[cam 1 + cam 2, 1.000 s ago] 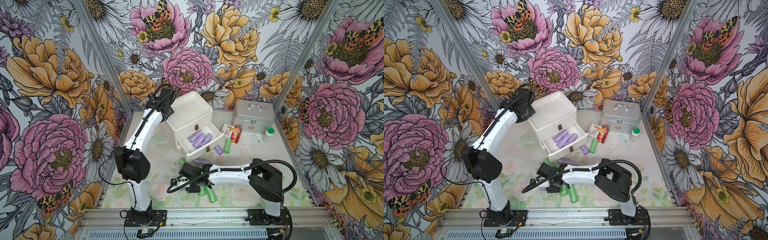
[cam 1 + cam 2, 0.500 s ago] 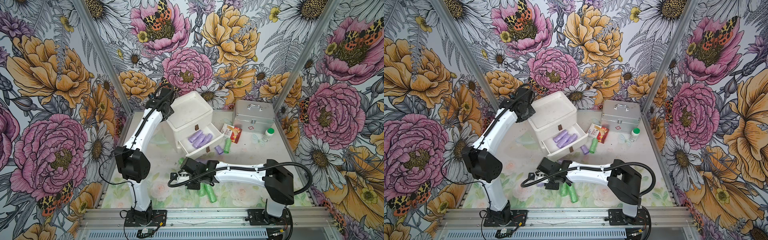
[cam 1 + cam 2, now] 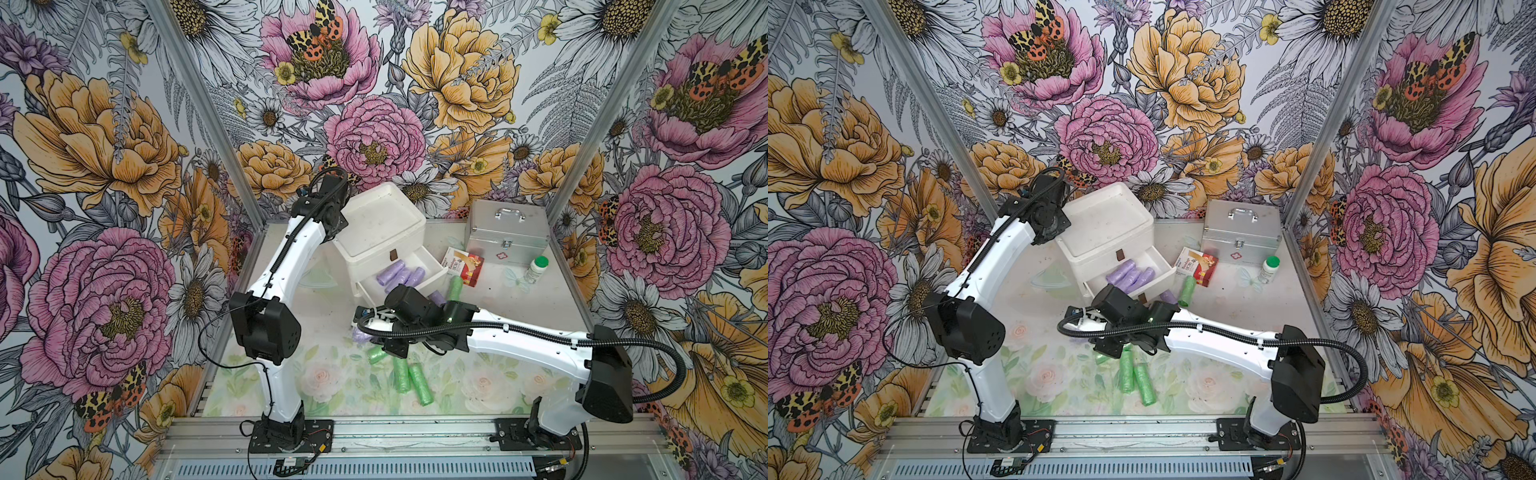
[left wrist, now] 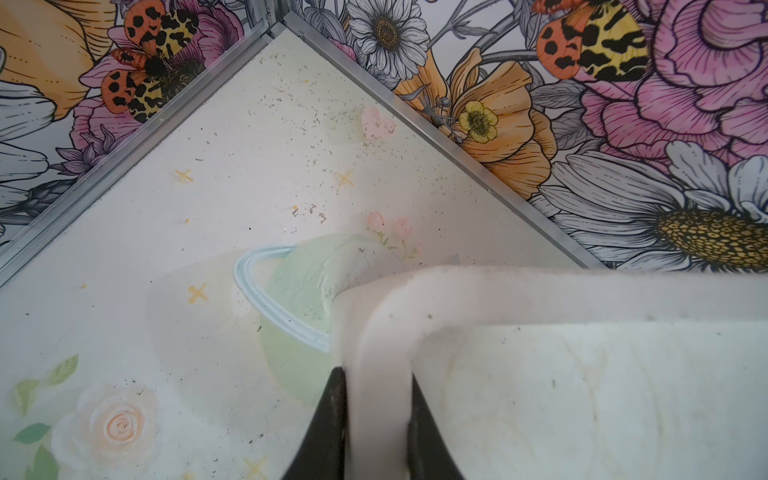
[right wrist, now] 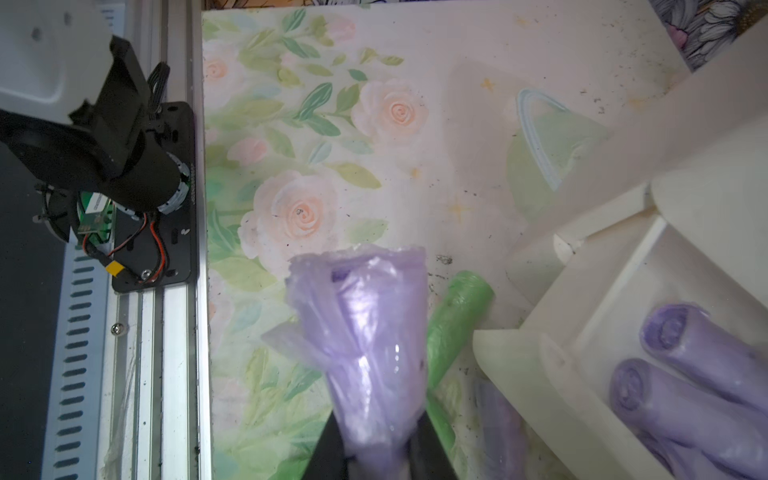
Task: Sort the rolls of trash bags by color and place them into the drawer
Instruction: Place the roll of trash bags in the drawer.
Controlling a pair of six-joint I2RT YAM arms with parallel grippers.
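Note:
My right gripper (image 5: pixel 378 440) is shut on a crinkly lilac roll (image 5: pixel 365 324), held well above the mat in front of the open drawer (image 5: pixel 540 374). In a top view this gripper (image 3: pixel 365 330) is at the drawer's front left corner. Several lilac rolls (image 3: pixel 401 274) lie in the drawer (image 3: pixel 434 268). Three green rolls (image 3: pixel 419 378) lie on the mat nearer the front rail, and another green roll (image 3: pixel 456 287) and a lilac roll (image 3: pixel 436 296) lie right of the drawer. My left gripper (image 4: pixel 376 419) is shut on the rim of the white drawer cabinet (image 4: pixel 540 299).
A silver metal case (image 3: pixel 507 235) stands at the back right. A red and white carton (image 3: pixel 465 265) and a white bottle with a green cap (image 3: pixel 536 269) are in front of it. The front rail (image 3: pixel 415 432) borders the mat.
My right gripper has closed on the lilac roll and lifted it. The left arm has not moved.

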